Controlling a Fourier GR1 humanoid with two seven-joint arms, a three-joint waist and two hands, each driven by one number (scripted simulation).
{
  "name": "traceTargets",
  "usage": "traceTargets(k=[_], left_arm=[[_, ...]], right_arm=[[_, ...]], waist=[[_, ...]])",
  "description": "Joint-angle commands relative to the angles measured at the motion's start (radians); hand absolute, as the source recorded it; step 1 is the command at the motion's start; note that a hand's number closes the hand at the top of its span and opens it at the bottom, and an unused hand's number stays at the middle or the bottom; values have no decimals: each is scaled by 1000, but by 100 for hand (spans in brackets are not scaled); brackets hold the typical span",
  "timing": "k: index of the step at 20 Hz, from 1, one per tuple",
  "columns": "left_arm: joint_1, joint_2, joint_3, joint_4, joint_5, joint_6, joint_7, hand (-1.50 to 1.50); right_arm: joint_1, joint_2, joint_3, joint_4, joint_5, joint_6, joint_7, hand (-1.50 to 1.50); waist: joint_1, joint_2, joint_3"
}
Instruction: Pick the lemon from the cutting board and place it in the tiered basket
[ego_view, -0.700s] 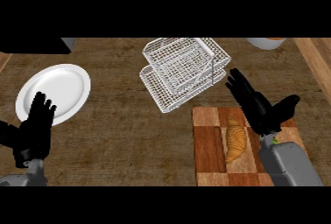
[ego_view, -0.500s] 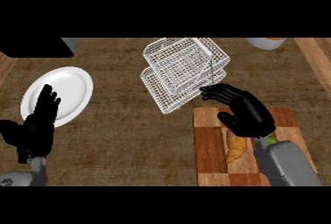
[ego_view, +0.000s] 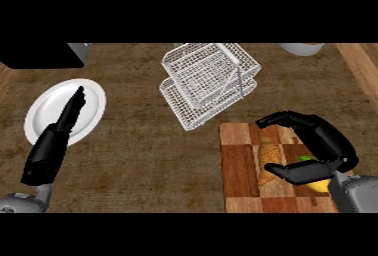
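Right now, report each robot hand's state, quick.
Left robot hand: open, fingers straight, over the white plate.
Right robot hand: open, fingers and thumb curved above the lemon, not yet closed on it.

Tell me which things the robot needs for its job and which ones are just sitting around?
Needed:
lemon
cutting board
tiered basket
right robot hand, curled above the lemon

Just sitting around:
white plate
croissant on the board
left robot hand, open
white bowl at the far edge
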Motion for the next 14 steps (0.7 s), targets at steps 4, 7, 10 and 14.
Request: traceTargets(k=[4, 7, 10, 14], left_arm=[[-71, -32, -26, 47, -69, -9, 3, 0], [-27, -10, -31, -9, -56, -26, 15, 0], [12, -6, -17, 0, -55, -18, -24, 0], [24, 4, -5, -23, -64, -17, -17, 0]], right_arm=[[40, -243, -46, -129, 49, 201, -2, -150], [35, -401, -60, -191, 174, 225, 76, -150], [24, -558, -94, -265, 279, 270, 124, -150], [75, -631, -92, -423, 374, 276, 212, -150]], waist=[[-5, 7, -1], [-4, -2, -3], [-12, -9, -5], [-11, -5, -2]])
